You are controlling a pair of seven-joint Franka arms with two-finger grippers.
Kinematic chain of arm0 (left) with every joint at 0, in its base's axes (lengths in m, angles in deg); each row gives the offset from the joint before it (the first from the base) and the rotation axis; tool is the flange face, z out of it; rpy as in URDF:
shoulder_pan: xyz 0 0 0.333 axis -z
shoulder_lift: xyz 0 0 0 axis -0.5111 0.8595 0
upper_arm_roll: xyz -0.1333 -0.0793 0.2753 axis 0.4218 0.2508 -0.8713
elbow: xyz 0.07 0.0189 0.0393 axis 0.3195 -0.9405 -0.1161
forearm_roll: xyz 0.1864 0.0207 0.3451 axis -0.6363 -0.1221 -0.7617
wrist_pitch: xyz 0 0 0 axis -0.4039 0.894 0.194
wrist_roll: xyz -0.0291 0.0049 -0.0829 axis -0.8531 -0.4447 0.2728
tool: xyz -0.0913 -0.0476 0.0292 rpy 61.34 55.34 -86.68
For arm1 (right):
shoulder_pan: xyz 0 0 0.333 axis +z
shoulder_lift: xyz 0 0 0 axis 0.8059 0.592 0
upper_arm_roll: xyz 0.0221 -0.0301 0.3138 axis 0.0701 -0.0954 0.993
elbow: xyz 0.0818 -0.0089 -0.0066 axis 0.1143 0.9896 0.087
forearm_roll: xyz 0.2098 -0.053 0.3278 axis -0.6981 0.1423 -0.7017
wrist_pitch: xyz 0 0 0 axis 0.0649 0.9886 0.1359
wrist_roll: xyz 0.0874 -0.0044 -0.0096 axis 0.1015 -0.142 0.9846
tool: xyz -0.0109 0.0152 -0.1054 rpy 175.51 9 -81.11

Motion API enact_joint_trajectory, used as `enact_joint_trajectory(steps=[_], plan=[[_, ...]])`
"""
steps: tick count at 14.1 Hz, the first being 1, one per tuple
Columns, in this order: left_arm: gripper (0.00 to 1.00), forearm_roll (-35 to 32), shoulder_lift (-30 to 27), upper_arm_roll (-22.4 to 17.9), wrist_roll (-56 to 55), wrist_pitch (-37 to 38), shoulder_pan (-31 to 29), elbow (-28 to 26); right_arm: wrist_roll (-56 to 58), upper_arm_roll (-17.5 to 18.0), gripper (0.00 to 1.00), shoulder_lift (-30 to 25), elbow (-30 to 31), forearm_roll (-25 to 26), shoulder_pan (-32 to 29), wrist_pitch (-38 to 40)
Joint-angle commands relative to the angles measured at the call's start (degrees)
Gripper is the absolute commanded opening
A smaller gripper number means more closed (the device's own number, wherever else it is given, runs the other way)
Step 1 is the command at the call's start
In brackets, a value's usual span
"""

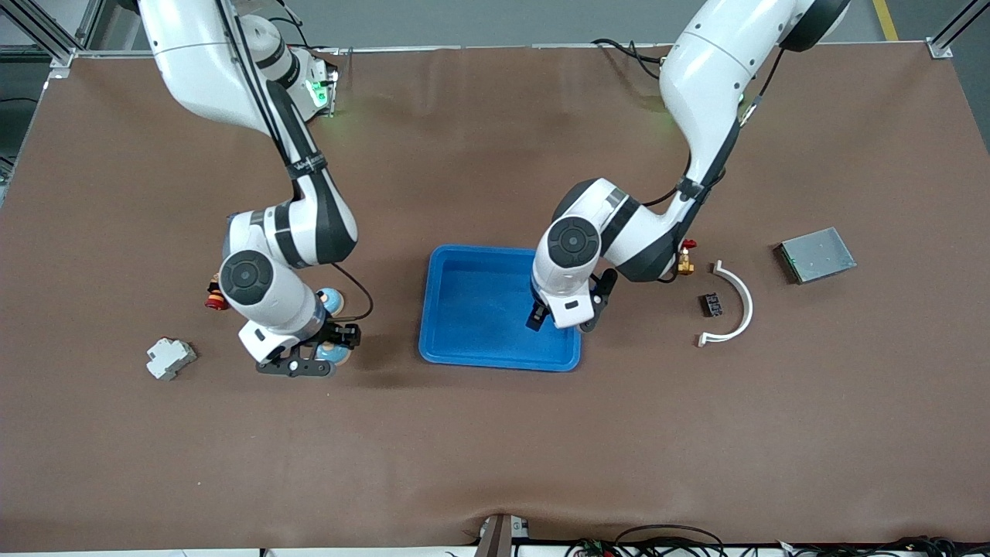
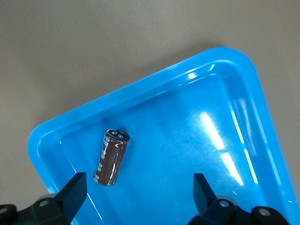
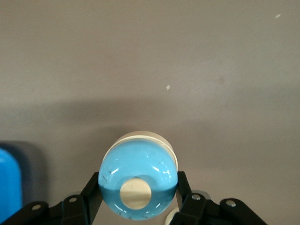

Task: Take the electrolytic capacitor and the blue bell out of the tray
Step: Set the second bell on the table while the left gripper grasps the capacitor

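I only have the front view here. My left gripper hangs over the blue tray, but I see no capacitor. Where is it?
Observer: The capacitor lies on its side in the blue tray, near a corner; the left gripper is open above it.
Operator: And the bell? The right arm's wrist hides it.
Observer: The right gripper is shut on the blue bell, fingers against its sides.
Operator: Is it over the tray?
Observer: No, over bare table.
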Motion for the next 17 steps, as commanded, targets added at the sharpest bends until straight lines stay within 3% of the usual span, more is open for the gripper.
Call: enact_joint_trajectory(steps=[1, 8, 15, 16, 17], plan=[[1.00, -1.55, 1.22, -0.58, -1.00, -0.22, 1.06, 0.51, 1.34, 1.36, 0.00, 1.40, 0.60, 0.23, -1.35, -2.69], [1.00, -4.18, 4.21, -0.58, -1.52, -1.45, 1.15, 0.51, 3.72, 1.80, 0.00, 3.60, 3.15, 0.05, -3.11, -9.28], [1.00, -4.71, 5.79, -0.58, -2.14, -2.24, 2.38, 0.60, 9.85, 3.12, 0.00, 4.66, 3.42, -2.66, -6.35, -10.16], [0.88, -4.71, 5.79, -0.58, -2.23, -2.24, 2.38, 0.60, 11.61, 3.91, 0.00, 4.75, 3.42, -3.80, -7.41, -10.16], [0.68, -4.71, 5.79, -0.67, -2.75, -2.24, 2.38, 0.60, 12.84, 4.44, 0.00, 4.92, 3.50, -4.43, -8.29, -10.16]])
